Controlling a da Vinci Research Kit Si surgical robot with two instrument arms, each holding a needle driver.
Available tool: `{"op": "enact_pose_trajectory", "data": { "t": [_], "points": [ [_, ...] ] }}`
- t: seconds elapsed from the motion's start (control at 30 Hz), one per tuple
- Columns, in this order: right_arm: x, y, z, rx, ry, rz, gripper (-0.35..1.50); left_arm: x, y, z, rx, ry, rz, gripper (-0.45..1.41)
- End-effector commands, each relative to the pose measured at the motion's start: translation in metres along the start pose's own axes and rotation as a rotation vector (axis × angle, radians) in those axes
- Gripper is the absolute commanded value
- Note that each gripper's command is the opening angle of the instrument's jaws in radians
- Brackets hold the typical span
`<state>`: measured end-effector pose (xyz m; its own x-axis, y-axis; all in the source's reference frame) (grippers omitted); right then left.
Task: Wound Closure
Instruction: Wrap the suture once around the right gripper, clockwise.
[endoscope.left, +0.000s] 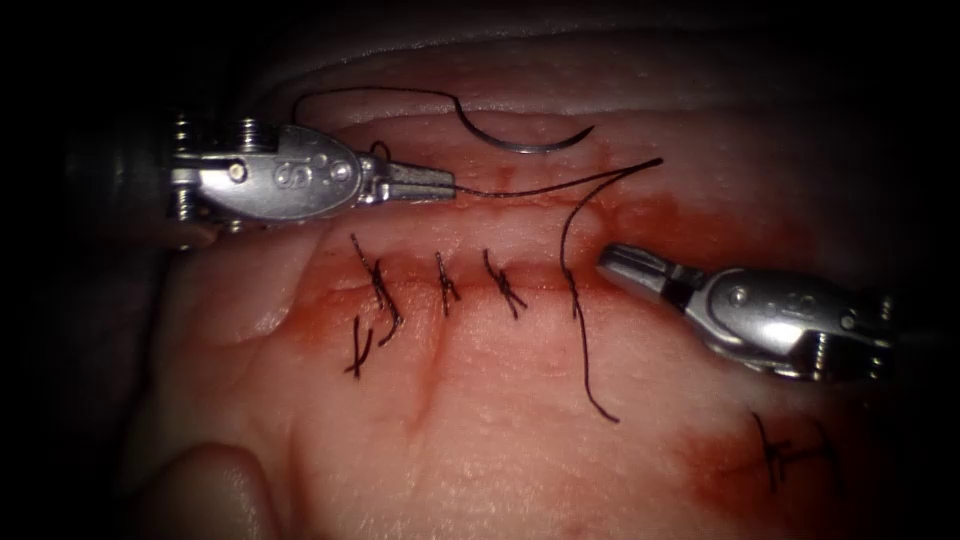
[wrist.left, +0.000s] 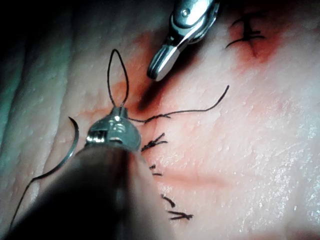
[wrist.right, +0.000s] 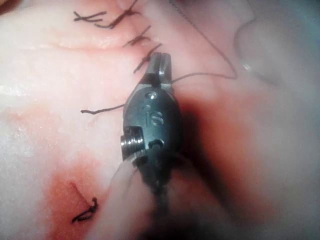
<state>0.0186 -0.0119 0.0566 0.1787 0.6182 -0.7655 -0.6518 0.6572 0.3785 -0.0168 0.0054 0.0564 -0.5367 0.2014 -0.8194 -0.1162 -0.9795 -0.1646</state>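
My left steel tool (endoscope.left: 445, 184) is pinching the thin black thread (endoscope.left: 540, 187); my right steel tool (endoscope.left: 612, 258) is carrying nothing, jaws together. The curved dark needle (endoscope.left: 520, 147) is lying free on the pale pink tissue (endoscope.left: 500, 400) above the cut.

1. My left tool (endoscope.left: 440, 183) reaches in level from the left, wrist straight, jaws pinched together on the thread (endoscope.left: 540, 187), tips pointing right.
2. My right tool (endoscope.left: 612, 258) comes in from the lower right, angled up and leftward, jaws closed and holding nothing.
3. The two tips sit well apart.
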Motion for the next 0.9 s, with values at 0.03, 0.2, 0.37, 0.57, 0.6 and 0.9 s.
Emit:
{"op": "enact_pose_trajectory", "data": {
  "t": [0.03, 0.2, 0.37, 0.57, 0.6, 0.9],
  "points": [
    [-0.0006, 0.0004, 0.0015, 0.008, 0.005, 0.001, -0.35, 0.0000, 0.0004, 0.0007, -0.005, 0.010, 0.002, -0.45],
    [-0.0007, 0.0020, 0.0031, 0.016, 0.022, 0.044, -0.35, 0.0004, 0.0026, 0.0010, -0.020, 0.036, -0.006, -0.45],
    [-0.0009, 0.0038, 0.0046, 0.091, 0.097, 0.173, -0.35, -0.0003, 0.0048, 0.0017, -0.049, 0.069, -0.027, -0.45],
    [-0.0009, 0.0050, 0.0055, 0.293, 0.207, 0.333, -0.35, -0.0011, 0.0062, 0.0039, -0.086, 0.062, -0.017, -0.45],
    [-0.0009, 0.0051, 0.0056, 0.334, 0.226, 0.347, -0.35, -0.0012, 0.0063, 0.0044, -0.090, 0.061, -0.019, -0.45],
    [-0.0005, 0.0036, 0.0055, 0.674, 0.295, 0.413, -0.35, -0.0018, 0.0064, 0.0085, -0.125, 0.043, 0.000, -0.45]
  ]
}}
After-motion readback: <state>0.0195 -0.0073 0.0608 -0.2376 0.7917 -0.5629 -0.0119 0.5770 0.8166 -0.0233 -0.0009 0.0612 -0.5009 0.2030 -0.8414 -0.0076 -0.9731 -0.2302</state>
